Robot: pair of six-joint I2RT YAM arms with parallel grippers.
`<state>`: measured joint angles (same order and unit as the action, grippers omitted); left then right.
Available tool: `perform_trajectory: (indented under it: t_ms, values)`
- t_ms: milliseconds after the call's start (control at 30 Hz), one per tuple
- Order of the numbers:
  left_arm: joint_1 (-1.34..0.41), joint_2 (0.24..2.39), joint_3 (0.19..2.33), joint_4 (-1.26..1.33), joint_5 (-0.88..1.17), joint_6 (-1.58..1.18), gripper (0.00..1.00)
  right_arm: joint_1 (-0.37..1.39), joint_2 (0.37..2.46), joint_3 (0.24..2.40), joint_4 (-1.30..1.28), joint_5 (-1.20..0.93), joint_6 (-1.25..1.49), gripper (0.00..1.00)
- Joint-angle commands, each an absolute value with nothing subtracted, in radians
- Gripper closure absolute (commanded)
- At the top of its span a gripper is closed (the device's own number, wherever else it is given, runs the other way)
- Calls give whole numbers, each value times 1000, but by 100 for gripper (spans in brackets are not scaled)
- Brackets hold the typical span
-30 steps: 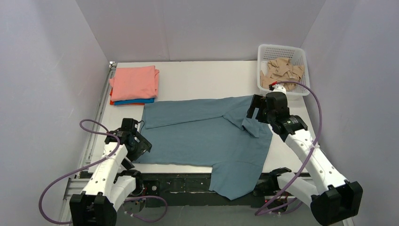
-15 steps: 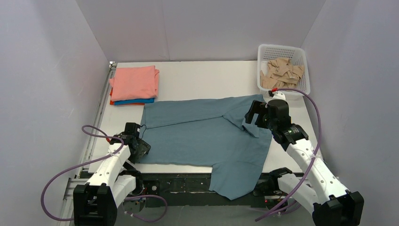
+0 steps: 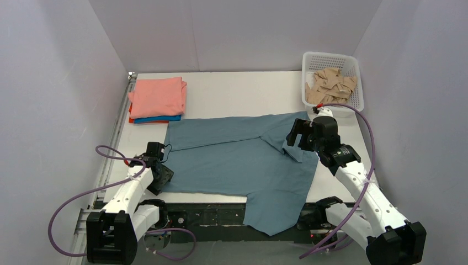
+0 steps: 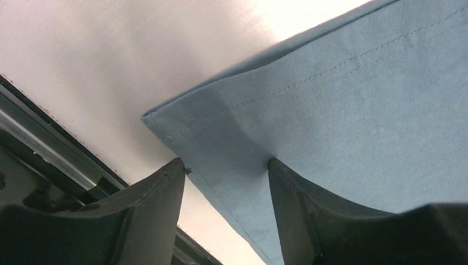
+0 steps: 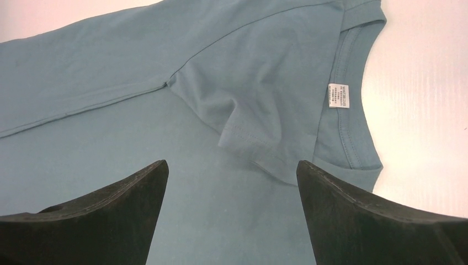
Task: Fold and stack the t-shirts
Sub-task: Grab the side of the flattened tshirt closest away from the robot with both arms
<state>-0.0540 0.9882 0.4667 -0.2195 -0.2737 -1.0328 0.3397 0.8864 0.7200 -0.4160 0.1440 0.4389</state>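
Note:
The grey-blue t-shirt [image 3: 237, 160] lies spread across the table, one part hanging over the near edge. My left gripper [image 3: 164, 175] is down at its near left corner. In the left wrist view the jaws [image 4: 226, 163] straddle that hemmed corner [image 4: 221, 127], still apart, with one fingertip [image 4: 278, 171] pressing into the cloth. My right gripper [image 3: 298, 138] hovers open over the folded-in sleeve [image 5: 248, 110] beside the ribbed collar [image 5: 347, 138], with nothing between its fingers [image 5: 232, 163]. Folded t-shirts are stacked at the back left, salmon-pink [image 3: 157, 96] over bright blue [image 3: 157, 118].
A white basket [image 3: 331, 54] with tan cloth pieces [image 3: 331, 85] stands at the back right corner. A metal rail [image 4: 49, 143] runs along the table's left edge, close to my left gripper. A white label [image 5: 339, 95] shows inside the collar.
My left gripper has dropped to the shirt's near left corner and its jaws have narrowed around it. My right gripper has shifted slightly left over the sleeve, still open.

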Motion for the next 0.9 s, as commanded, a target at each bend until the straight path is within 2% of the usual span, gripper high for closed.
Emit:
perform_trajectory:
  t_ms: [0, 167, 233, 400, 533, 667, 867]
  values:
    - [-43, 1047, 382, -240, -267, -1078, 47, 334, 899, 783, -427, 126, 425, 6]
    - [-43, 1026, 388, -280, -291, -1093, 49, 335, 914, 794, -444, 97, 423, 8]
    - [-43, 1017, 392, -298, -296, -1097, 57, 335, 919, 797, -448, 93, 422, 9]
    - [-43, 1002, 390, -313, -304, -1102, 59, 336, 930, 802, -458, 85, 417, 10]
    - [-43, 1013, 397, -323, -296, -1110, 70, 336, 939, 814, -479, 86, 410, 12]
    - [-43, 1029, 421, -355, -301, -1116, 72, 341, 940, 831, -508, 83, 406, 13]
    - [-43, 1023, 425, -354, -298, -1104, 95, 378, 962, 859, -536, 58, 387, 15]
